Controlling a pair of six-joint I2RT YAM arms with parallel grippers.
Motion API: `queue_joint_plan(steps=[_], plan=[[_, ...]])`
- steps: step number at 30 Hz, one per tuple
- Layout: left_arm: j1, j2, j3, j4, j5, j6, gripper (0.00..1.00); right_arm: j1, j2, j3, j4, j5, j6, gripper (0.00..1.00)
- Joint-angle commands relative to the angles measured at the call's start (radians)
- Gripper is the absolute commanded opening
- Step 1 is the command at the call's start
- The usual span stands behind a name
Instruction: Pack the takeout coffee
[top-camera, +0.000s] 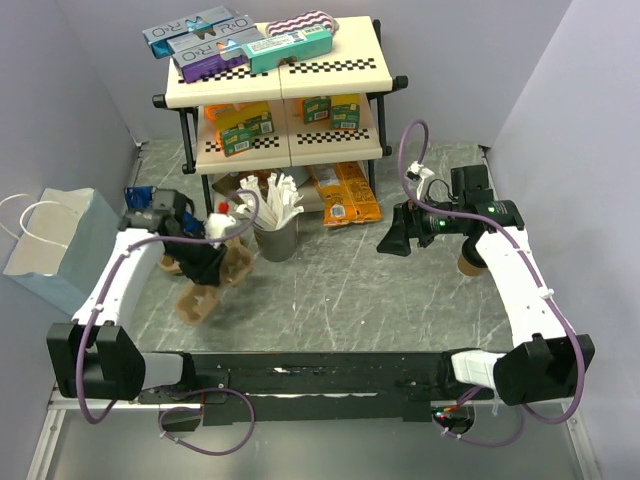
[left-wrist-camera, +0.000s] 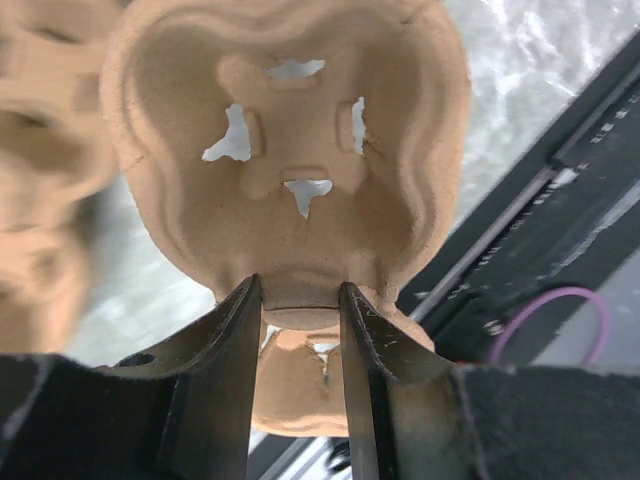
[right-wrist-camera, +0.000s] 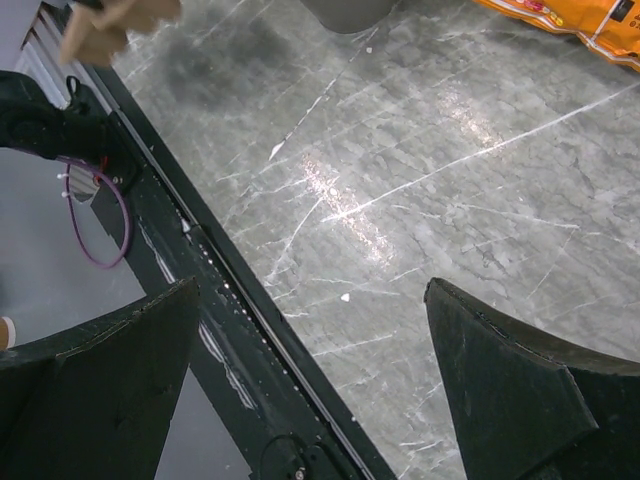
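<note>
Brown moulded pulp is filling the left wrist view: the carrier (left-wrist-camera: 290, 180), rough and fibrous with rounded wells and cross-cut bottoms, is hanging tilted in the left gripper (left-wrist-camera: 297, 290), whose jaws are clamping on its narrow middle. The right gripper (right-wrist-camera: 310, 290) is hovering over the veined grey table (top-camera: 340, 290), its jaws wide apart and holding nothing. The coffee (top-camera: 467, 264), a smooth tan cup, is standing beside the right arm, half hidden. Judging by this, packing is barely starting: no well is holding the cup yet.

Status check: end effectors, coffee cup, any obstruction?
Left end effector clamped on pulp carrier. Right end effector open, empty. Coffee cup on table, partly behind right arm.
</note>
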Motion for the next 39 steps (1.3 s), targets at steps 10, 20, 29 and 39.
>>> queue_joint_plan(steps=[10, 20, 29, 39], plan=[[-0.216, 0.025, -0.202, 0.272, -0.168, -0.342, 0.23, -0.007, -0.043, -0.012, 0.021, -0.014, -0.004, 1.00], [-0.227, 0.027, -0.186, 0.264, -0.168, -0.349, 0.53, -0.007, -0.037, -0.016, 0.028, -0.015, -0.004, 1.00], [-0.177, -0.058, 0.102, 0.086, -0.204, -0.318, 0.68, -0.008, -0.018, 0.008, 0.027, -0.026, -0.007, 1.00], [-0.060, -0.020, 0.618, 0.110, -0.666, -0.330, 0.78, 0.003, 0.017, 0.016, 0.064, -0.095, 0.011, 1.00]])
